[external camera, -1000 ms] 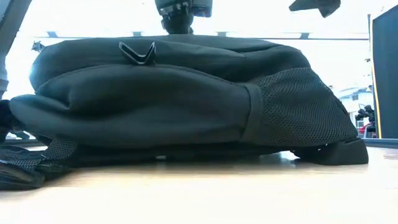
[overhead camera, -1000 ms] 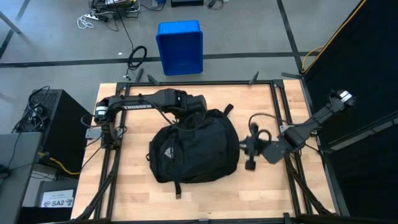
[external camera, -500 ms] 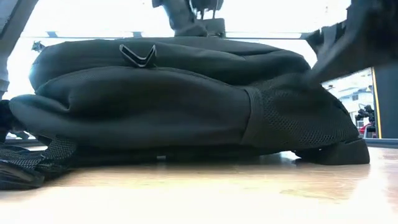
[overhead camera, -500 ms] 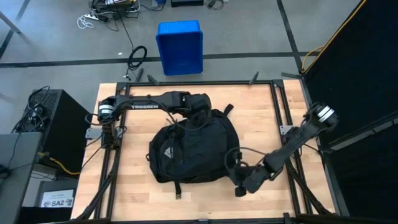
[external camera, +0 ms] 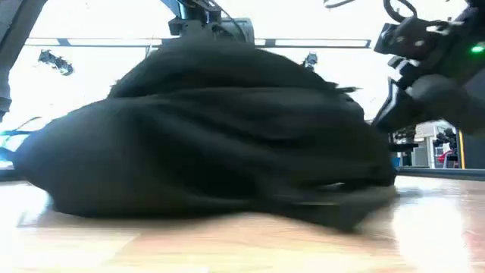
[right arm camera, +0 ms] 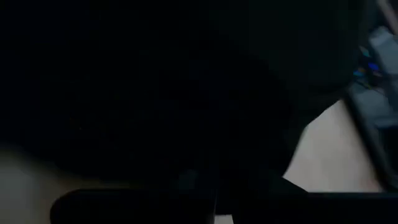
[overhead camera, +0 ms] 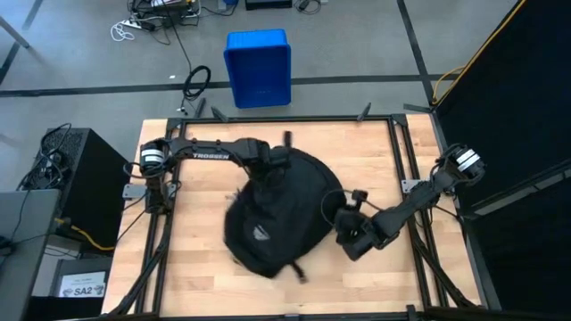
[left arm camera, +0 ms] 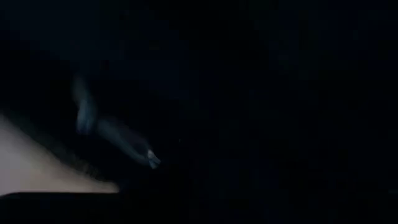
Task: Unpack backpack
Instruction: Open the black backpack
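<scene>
The backpack [overhead camera: 277, 209] fills the table's [overhead camera: 393, 169] middle. Bare wood stays passable along the left edge and at the far-right corner.

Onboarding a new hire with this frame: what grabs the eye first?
The big black backpack in the middle of the wooden table, bunched up and blurred. The left gripper is at its far edge, apparently on the fabric; the right gripper, shut, sits against its right side. Beyond the table, a bright blue bin stands on the grey floor.
</scene>
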